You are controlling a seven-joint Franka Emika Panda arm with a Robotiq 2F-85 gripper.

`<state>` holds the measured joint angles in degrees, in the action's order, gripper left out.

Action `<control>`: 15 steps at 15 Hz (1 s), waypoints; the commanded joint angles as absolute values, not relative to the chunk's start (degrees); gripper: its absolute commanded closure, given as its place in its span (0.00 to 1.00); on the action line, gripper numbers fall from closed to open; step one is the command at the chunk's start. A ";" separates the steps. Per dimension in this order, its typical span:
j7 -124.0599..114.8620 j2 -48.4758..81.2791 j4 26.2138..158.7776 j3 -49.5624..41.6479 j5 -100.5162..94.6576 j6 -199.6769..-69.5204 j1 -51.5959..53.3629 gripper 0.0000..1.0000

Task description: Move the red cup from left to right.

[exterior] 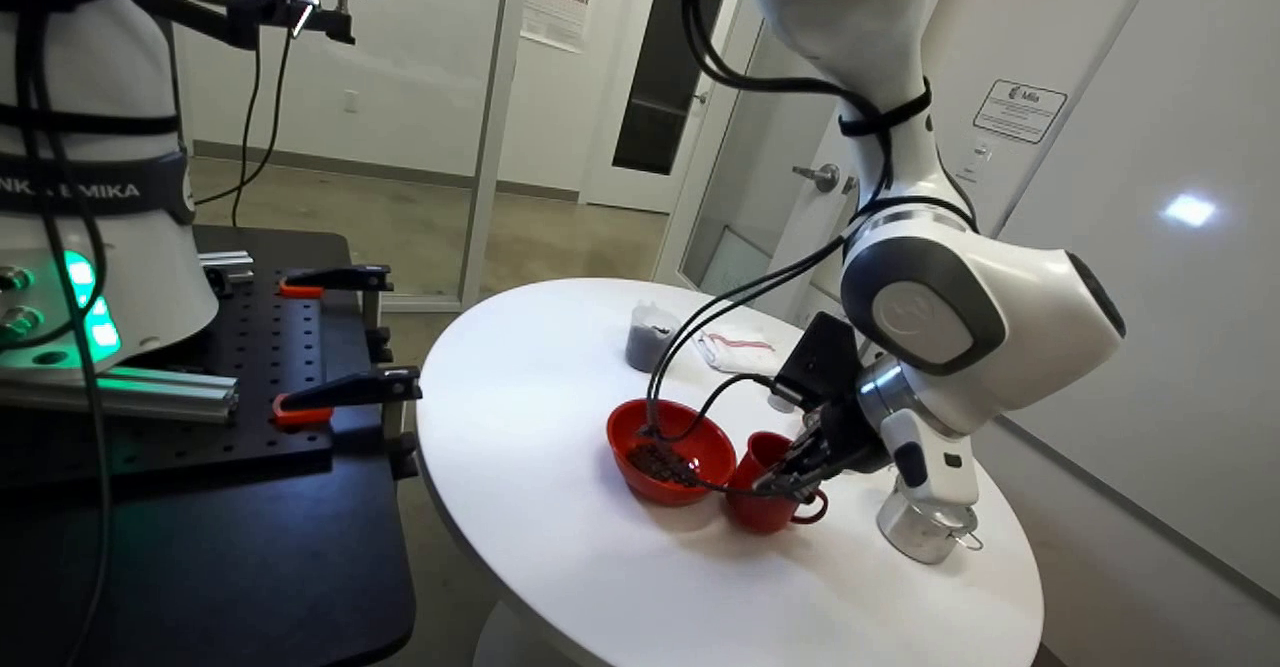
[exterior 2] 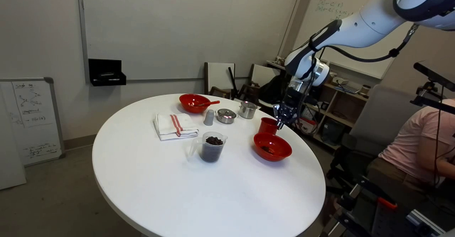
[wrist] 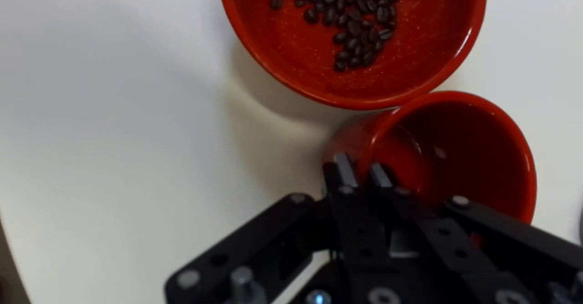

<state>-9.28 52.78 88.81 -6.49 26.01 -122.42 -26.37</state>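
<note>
The glossy red cup (exterior: 758,509) stands in an exterior view with its handle toward the metal pot; it also shows in an exterior view (exterior 2: 267,126) just behind a red bowl. In the wrist view I look down into the cup (wrist: 478,149), which looks empty. My gripper (wrist: 360,169) has its fingers close together across the cup's rim, one outside and one inside, with the wall between the pads. In both exterior views the gripper (exterior: 785,477) (exterior 2: 280,124) reaches down to the rim. I cannot tell whether the cup's base touches the table.
A red bowl (wrist: 428,44) with coffee beans sits against the cup's side. The round white table (exterior 2: 213,201) also holds a measuring cup of beans (exterior 2: 212,150), a folded towel (exterior 2: 170,127), a grey cup (exterior 2: 209,117), metal pots (exterior 2: 247,109) and another red bowl (exterior 2: 188,100) with a spoon.
</note>
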 commanded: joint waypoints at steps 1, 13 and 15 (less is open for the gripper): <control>-12.04 55.59 85.80 -6.60 27.71 -121.66 -26.49 0.98; -9.89 49.64 88.94 -5.09 28.18 -124.89 -24.90 0.17; -7.51 45.95 91.80 -4.85 26.77 -125.93 -23.43 0.03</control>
